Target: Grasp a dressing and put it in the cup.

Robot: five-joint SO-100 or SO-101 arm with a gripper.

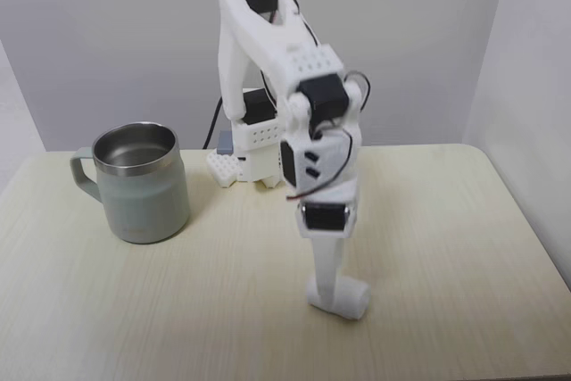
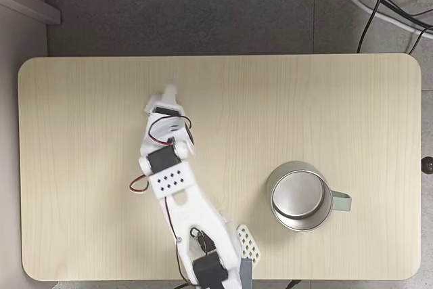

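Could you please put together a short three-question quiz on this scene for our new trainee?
1. True or false: the dressing already lies inside the cup.
2. In the fixed view from the front, on which side of the arm does the cup stand? A) left B) right C) directly behind it
3. Fill in: the gripper is down at the ____, with its tip at the dressing.

Key
1. False: the cup's steel interior looks empty in both fixed views, and the dressing sits on the table at the gripper's tip.
2. A.
3. Table. Whether the fingers are closed on the dressing cannot be told.
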